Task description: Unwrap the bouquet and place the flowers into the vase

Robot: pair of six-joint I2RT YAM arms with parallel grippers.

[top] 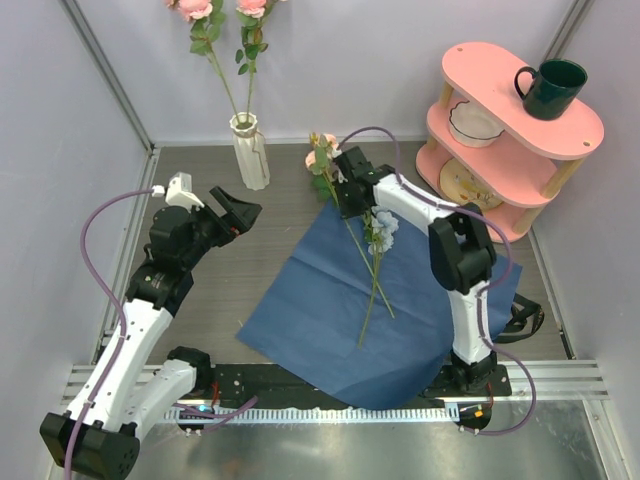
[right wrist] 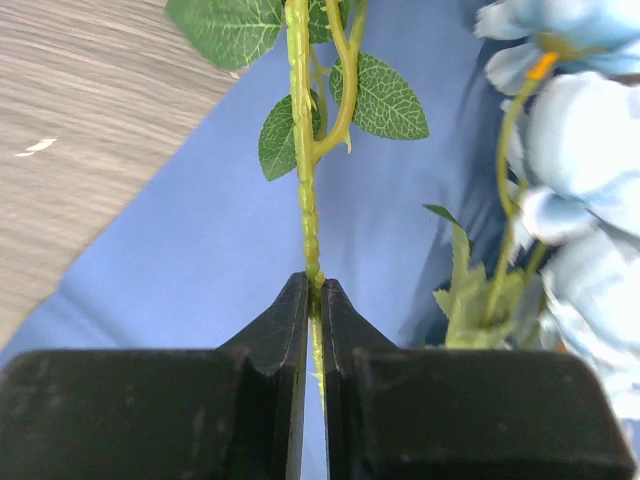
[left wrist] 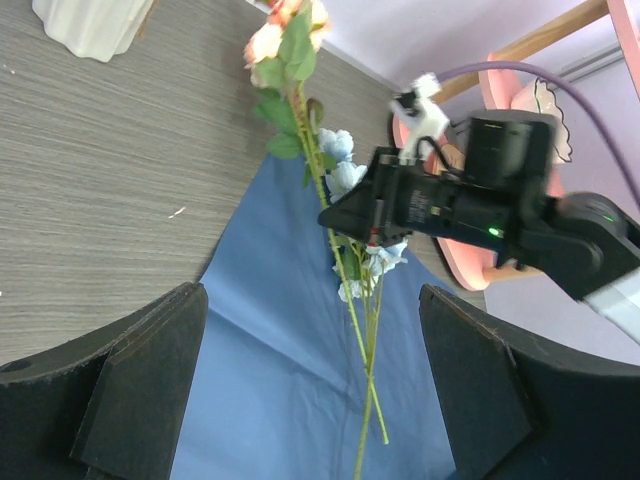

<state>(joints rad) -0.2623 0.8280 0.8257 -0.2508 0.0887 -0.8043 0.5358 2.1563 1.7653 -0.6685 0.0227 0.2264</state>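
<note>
Blue paper wrap [top: 300, 320] lies unfolded nearest you, with 2 loose flowers [top: 373, 288] on it. You have the right gripper [right wrist: 313, 285] pinched tight on the green stem [right wrist: 303, 150] of the peach rose [top: 322, 150], just beside the pale blue cluster [top: 382, 228]. Your left gripper [top: 235, 218] hangs to the left, jaws spread wide, holding nothing. Farther back, the vase [top: 250, 150] stands upright with 2 pink roses [top: 197, 10] in it.

I count two pink roses [top: 196, 8] in the one vase [top: 250, 155], plus one peach rose [top: 322, 150], one pale blue cluster [top: 383, 228] and a single blue sheet [top: 300, 300]. Off to the side I see one mug [top: 552, 88], one bowl [top: 474, 125] and one shelf [top: 480, 70].
</note>
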